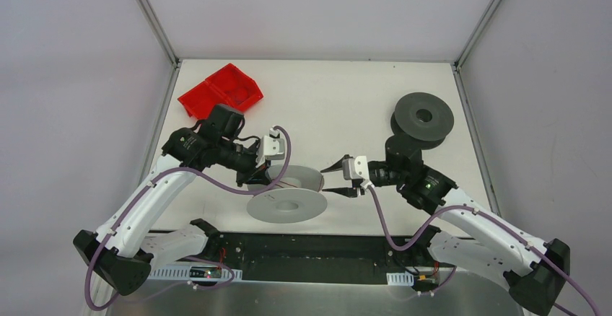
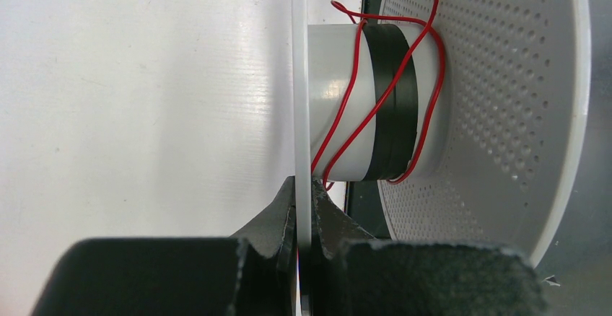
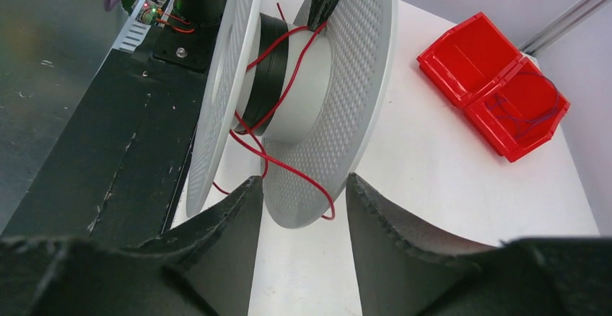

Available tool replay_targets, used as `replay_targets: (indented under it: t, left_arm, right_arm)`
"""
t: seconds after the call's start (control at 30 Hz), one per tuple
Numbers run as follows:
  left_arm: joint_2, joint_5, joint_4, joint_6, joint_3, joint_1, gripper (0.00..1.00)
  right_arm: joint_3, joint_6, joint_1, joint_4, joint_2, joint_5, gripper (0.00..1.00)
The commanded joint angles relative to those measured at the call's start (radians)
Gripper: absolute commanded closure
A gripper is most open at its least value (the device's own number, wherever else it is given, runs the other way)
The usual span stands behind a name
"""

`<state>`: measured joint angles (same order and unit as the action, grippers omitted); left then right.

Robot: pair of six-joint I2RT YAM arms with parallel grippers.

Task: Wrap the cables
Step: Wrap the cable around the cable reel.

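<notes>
While the left end effector (image 2: pixel 304 204) pinches one of two spools (image 1: pixel 287 205), the right end effector (image 3: pixel 303 186) gapes near one red cable (image 3: pixel 285 166).

A spool (image 1: pixel 287 206) is held at the near middle of the bench (image 1: pixel 339 107), its flange clamped in the left pincer (image 2: pixel 303 211), with the right pincer (image 1: pixel 334 180) just to its right. Round its hub, wire (image 2: pixel 375 107) is looped. A tray (image 1: pixel 220 92) is set far left, a second spool (image 1: pixel 423 117) far right.

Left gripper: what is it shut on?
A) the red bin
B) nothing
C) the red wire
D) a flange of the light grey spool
D: the left gripper pinches one thin flange of the light grey spool; the red wire only loops round its core.
</notes>
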<state>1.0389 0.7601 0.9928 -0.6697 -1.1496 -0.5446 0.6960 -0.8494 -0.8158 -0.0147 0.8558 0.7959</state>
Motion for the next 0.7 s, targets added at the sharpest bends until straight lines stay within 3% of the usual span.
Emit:
replay_targets:
  t: [0.0,0.5,0.67]
  left_arm:
    - [-0.007,0.09,0.001,-0.007,-0.032,-0.008,1.0]
    - [0.009,0.067,0.001,0.013,-0.046,-0.008,1.0]
    - [0.019,0.062,0.002,0.018,-0.045,-0.008,1.0]
  right_arm:
    - [0.063,-0.071,-0.025,-0.03,0.015,-0.016,0.5]
    - [0.058,-0.117,-0.059,-0.072,0.026,-0.052,0.55]
    - [0.046,-0.111,-0.063,-0.044,-0.005,-0.115,0.51]
